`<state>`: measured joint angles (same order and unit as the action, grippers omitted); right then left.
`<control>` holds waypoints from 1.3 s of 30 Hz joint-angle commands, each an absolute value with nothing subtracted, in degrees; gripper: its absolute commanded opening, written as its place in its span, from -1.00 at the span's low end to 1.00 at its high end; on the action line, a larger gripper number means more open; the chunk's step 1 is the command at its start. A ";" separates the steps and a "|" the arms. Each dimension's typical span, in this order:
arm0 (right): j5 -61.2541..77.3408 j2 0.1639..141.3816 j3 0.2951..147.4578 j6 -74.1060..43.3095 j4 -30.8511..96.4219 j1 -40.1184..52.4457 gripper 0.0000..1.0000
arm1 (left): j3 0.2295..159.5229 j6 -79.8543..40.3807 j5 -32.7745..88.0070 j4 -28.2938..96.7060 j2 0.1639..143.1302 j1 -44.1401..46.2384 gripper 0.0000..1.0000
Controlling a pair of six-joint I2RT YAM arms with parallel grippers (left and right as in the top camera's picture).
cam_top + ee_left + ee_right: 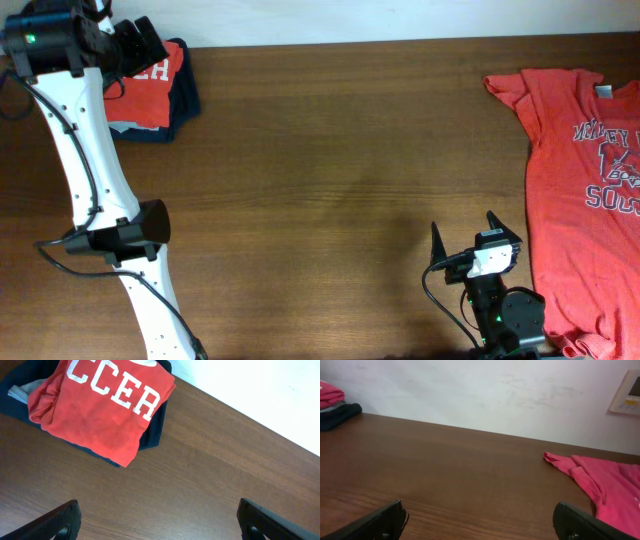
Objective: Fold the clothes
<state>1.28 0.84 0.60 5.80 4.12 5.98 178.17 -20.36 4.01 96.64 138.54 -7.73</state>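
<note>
Right tool (468, 238) (agape) near spread T-shirt (585, 190)

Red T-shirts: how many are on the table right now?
2. One folded red T-shirt sits atop a navy garment at the far-left corner; one spread red T-shirt lies at the right edge, partly out of frame. Layers under the folded one may hide more.

We log: spread T-shirt (575, 190) cut off by the overhead's right edge, its lettering broken mid-word. The left arm (88, 150) hides part of the folded T-shirt (152, 80). Left wrist view: its print clipped by the top edge, only "CCER" whole.
</note>
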 commanded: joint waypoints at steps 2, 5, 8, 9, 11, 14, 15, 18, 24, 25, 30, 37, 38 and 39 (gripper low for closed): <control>0.36 0.25 0.32 5.54 4.51 5.54 0.97 | 177.99 -19.66 3.38 96.68 138.69 -7.66 0.98; 0.36 0.25 0.32 5.54 4.51 5.54 0.97 | 177.99 -19.66 3.38 96.68 138.69 -7.66 0.98; 0.36 0.25 0.32 5.54 4.51 5.54 0.97 | 177.99 -19.66 3.38 96.68 138.69 -7.66 0.98; 0.36 0.25 0.32 5.54 4.51 5.54 0.98 | 177.99 -19.66 3.38 96.68 138.69 -7.66 0.98; 0.36 0.25 0.32 5.54 4.51 5.54 0.97 | 177.99 -19.66 3.38 96.68 138.69 -7.66 0.98; 0.36 0.25 0.32 5.54 4.51 5.54 0.97 | 177.99 -19.66 3.38 96.68 138.69 -7.66 0.99; 0.36 0.25 0.32 5.54 4.51 5.54 0.97 | 177.99 -19.66 3.38 96.68 138.69 -7.66 0.98; 0.36 0.25 0.32 5.54 4.51 5.54 0.98 | 177.99 -19.66 3.38 96.68 138.80 -7.66 0.98; 0.36 0.25 0.32 5.54 4.51 5.54 0.97 | 177.99 -19.66 3.38 96.68 135.20 -7.49 0.99; 0.36 0.25 0.32 5.54 4.51 5.54 0.97 | 177.99 -19.66 3.38 96.68 134.08 -7.49 0.98; 0.36 0.25 0.32 5.54 4.51 5.54 0.97 | 177.99 -19.66 3.38 96.68 125.23 -7.49 0.98; 0.36 0.25 0.32 5.54 4.51 5.54 0.97 | 177.23 -19.66 -0.49 96.68 114.76 -7.49 0.99; 0.36 0.25 0.32 5.54 4.51 5.54 0.97 | 176.40 -19.66 -1.15 96.68 113.49 -7.49 0.98; 0.36 0.25 0.32 5.54 4.51 5.54 0.97 | 175.00 -19.66 -1.30 96.66 111.96 -7.49 0.98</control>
<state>1.28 0.84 0.60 5.78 4.12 5.98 177.53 -20.36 2.44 96.64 116.11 -7.66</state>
